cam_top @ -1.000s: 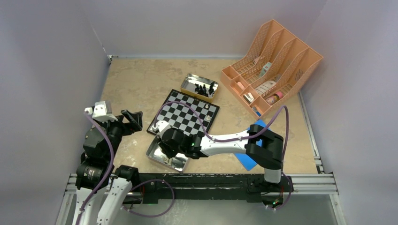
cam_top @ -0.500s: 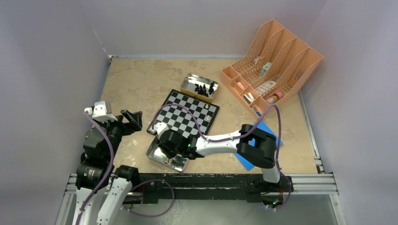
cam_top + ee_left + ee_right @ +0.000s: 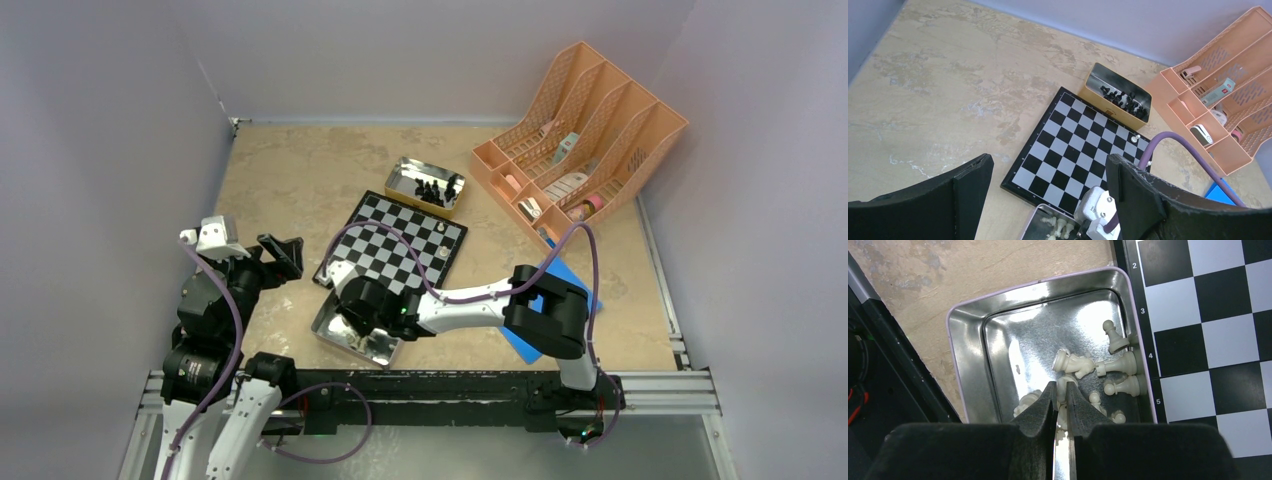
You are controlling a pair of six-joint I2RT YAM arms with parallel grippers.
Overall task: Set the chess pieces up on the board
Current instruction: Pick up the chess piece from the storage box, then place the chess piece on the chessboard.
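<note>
Jaws on right gripper (image 3: 1060, 389): we see them nearly together, pinching a white piece (image 3: 1065, 384) in the near tin (image 3: 968, 340) among its heap (image 3: 1120, 365) | left gripper (image 3: 1048, 164): jaws spread wide | board (image 3: 1083, 145): just beside near tin, two cream figures (image 3: 1135, 136) at its edge | black pieces (image 3: 1120, 97): in far tin (image 3: 1098, 75)

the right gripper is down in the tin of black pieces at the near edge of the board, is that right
No: that tin holds cream-white pieces, not black ones. The right wrist view shows the right gripper down in it, at the near edge of the board.
</note>
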